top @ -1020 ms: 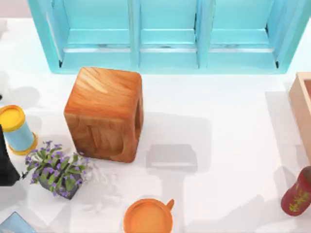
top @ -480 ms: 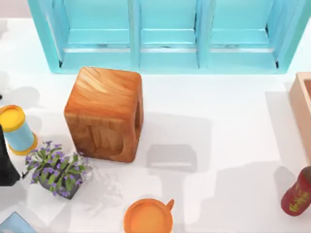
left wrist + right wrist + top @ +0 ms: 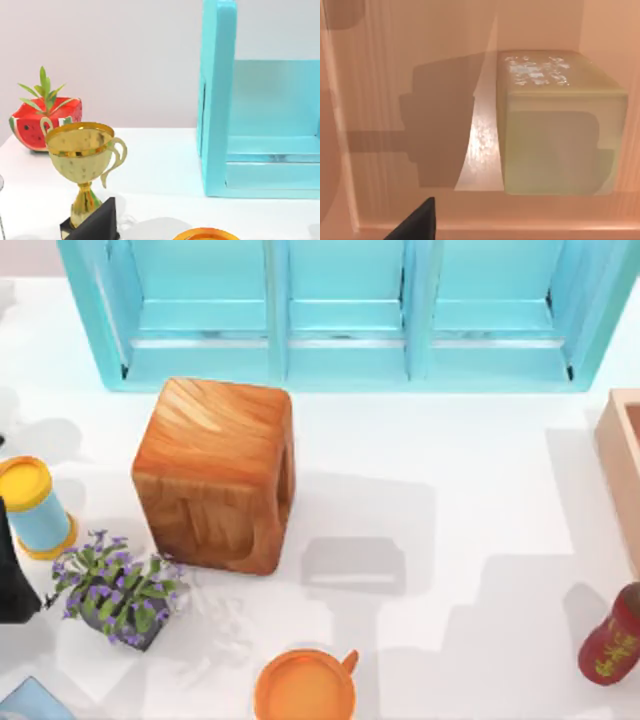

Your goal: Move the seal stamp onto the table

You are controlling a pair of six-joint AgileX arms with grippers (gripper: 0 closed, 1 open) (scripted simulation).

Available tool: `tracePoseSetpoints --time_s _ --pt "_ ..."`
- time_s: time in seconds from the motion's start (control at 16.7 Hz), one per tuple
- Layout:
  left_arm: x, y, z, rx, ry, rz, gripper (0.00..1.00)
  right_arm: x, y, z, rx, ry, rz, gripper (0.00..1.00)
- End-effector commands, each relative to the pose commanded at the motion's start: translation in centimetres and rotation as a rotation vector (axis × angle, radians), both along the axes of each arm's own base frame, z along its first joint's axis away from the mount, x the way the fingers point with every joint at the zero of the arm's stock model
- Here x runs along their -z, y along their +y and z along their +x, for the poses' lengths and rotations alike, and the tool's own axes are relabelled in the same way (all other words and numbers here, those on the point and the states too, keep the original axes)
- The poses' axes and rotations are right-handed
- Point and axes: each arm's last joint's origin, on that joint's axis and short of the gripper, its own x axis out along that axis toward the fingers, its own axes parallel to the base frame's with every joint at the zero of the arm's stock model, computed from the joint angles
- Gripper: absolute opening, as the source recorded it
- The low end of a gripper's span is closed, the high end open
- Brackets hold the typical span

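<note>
The seal stamp (image 3: pixel 560 125) is a pale tan block standing inside a light wooden box (image 3: pixel 395 100), close against its inner wall. A corner of that box (image 3: pixel 622 465) shows at the right edge of the top view. My right gripper (image 3: pixel 417 222) hovers just over the box, short of the stamp, with only a dark tip of it in sight. The white table (image 3: pixel 460 460) lies broad and bare to the box's left. My left gripper (image 3: pixel 97 222) sits parked at the table's left, beside a gold trophy (image 3: pixel 85 160).
A large wooden cube (image 3: pixel 215 475) stands left of centre before the turquoise cabinet (image 3: pixel 345 310). A yellow-lidded can (image 3: pixel 30 505), a flower pot (image 3: pixel 118 590), an orange cup (image 3: pixel 305 685) and a dark red bottle (image 3: pixel 612 640) ring the table's front.
The arm's shadow on the lower right of the table has slid toward the right and the box. The objects on the table have stayed put.
</note>
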Motion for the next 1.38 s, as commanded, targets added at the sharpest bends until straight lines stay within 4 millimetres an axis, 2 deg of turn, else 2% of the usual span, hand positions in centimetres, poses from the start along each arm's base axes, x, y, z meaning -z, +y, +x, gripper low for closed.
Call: tracePoseSetpoints --time_s 0.12,0.24,0.6,0.72,1.02,1.38 --pt "0.0 0.0 0.0 0.000 0.000 0.000 1.00 0.1 0.1 0.0 -0.003 -0.002 -0.001 1.00" --pt "0.0 0.0 0.0 0.000 0.000 0.000 1.00 1.2 0.1 0.1 0.000 0.004 0.002 1.00" --pt "0.0 0.0 0.0 0.000 0.000 0.000 1.00 7.8 -0.1 0.4 0.000 -0.014 -0.005 1.00" --pt "0.0 0.0 0.0 0.000 0.000 0.000 1.00 9.5 0.0 0.1 0.000 -0.005 -0.002 1.00" --pt "0.0 0.0 0.0 0.000 0.000 0.000 1.00 10.0 0.0 0.0 0.000 0.000 0.000 1.00" --pt "0.0 0.0 0.0 0.000 0.000 0.000 1.00 10.0 0.0 0.0 0.000 0.000 0.000 0.55"
